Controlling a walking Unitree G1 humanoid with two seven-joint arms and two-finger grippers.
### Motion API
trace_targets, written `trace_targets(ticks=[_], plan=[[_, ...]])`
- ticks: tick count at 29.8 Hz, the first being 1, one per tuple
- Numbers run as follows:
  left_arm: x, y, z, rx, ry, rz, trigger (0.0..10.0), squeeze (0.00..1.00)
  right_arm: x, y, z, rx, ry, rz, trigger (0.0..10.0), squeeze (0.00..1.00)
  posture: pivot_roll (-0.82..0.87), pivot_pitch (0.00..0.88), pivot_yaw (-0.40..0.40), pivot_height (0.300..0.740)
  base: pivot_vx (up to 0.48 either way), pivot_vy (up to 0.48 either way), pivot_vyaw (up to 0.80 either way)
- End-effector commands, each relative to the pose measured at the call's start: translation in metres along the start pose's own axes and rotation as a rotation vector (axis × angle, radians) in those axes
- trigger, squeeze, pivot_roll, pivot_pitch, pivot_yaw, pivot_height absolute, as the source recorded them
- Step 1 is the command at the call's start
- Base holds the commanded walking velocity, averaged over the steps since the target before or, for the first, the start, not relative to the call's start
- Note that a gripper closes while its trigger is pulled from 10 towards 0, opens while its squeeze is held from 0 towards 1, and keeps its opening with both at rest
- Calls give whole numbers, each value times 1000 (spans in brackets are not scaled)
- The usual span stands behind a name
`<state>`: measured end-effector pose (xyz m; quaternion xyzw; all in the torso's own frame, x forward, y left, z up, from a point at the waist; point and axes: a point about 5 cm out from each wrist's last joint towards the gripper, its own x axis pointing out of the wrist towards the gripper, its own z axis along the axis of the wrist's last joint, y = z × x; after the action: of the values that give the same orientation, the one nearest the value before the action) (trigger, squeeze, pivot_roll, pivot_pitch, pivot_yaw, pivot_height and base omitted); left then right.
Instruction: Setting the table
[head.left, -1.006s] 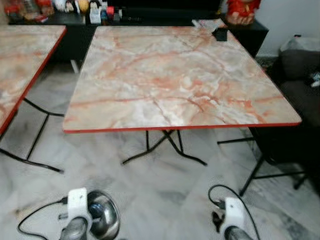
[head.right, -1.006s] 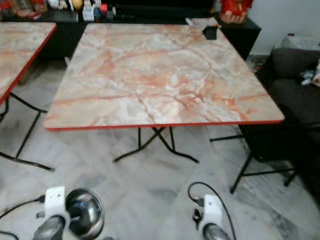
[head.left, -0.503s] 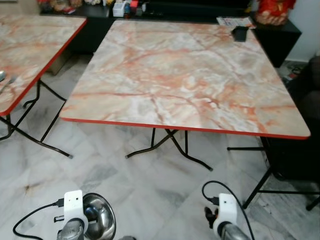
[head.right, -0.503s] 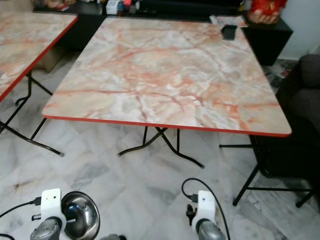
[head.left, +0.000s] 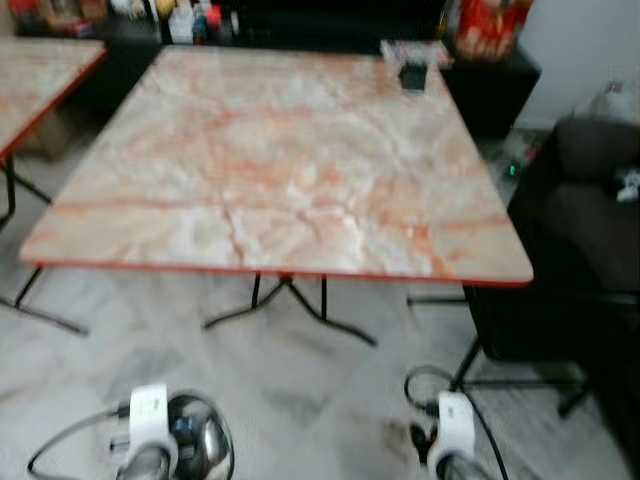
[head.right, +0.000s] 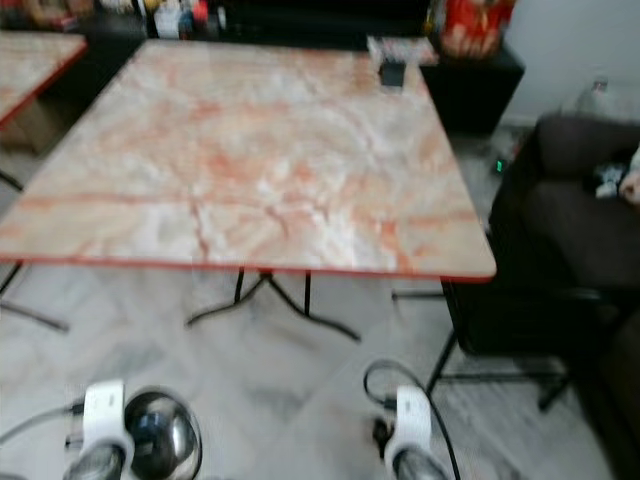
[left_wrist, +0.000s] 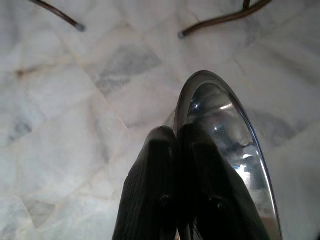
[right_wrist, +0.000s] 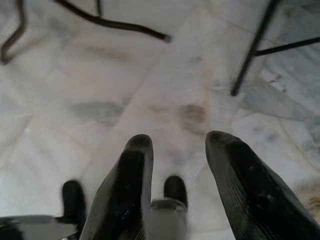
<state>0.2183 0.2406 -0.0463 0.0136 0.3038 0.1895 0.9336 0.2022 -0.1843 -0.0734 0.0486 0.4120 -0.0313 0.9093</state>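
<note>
Carry step: left gripper pinches steel bowl rim (right gripper apart, empty), next lift it onto desk.

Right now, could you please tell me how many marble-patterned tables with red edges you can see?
2. One large marble-patterned table with a red edge stands straight ahead across the pale floor. A corner of a second like it shows at the far left. Others may lie out of frame.

That round polished steel bowl is gleaming like a mirror, the square pink marble-look tabletop is looking smooth and glossy, and the pale veined marble floor tiles are shining faintly.
</note>
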Motion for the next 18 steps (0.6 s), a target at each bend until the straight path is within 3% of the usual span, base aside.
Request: trace_targets(ticks=[1, 5, 7, 11, 12, 14, 15, 18], plan=[[-1, 19, 2, -10, -41, 127, 10000, 0, -2, -5, -6, 4, 18, -15, 10000, 0, 48, 143, -53, 740, 0, 0, 0], [-1, 42, 18, -47, -142, 314, 10000, 0, -2, -6, -6, -4, 19, -13, 10000, 0, 56, 144, -57, 740, 0, 0, 0], [-3, 59, 33, -62, -238, 430, 10000, 0, -2, -6, -5, -15, 21, -10, 10000, 0, 68, 145, -64, 740, 0, 0, 0], [-6, 79, 59, -58, -376, 549, 10000, 0, -1, -5, -3, -24, 19, -1, 10000, 0, 83, 145, -70, 740, 0, 0, 0], [-9, 89, 74, -56, -450, 619, 10000, 0, -1, -4, -2, -28, 18, 2, 10000, 0, 91, 145, -73, 740, 0, 0, 0], [-10, 91, 77, -56, -466, 637, 10000, 0, -1, -4, -2, -28, 17, 3, 10000, 0, 91, 145, -73, 740, 0, 0, 0], [-17, 101, 99, -46, -573, 716, 10000, 0, 0, -3, 0, -36, 17, 10, 10000, 0, 101, 146, -79, 740, 0, 0, 0], [-31, 116, 134, -42, -725, 829, 10000, 0, 0, -1, 1, -43, 15, 17, 10000, 0, 106, 145, -81, 740, 0, 0, 0]])
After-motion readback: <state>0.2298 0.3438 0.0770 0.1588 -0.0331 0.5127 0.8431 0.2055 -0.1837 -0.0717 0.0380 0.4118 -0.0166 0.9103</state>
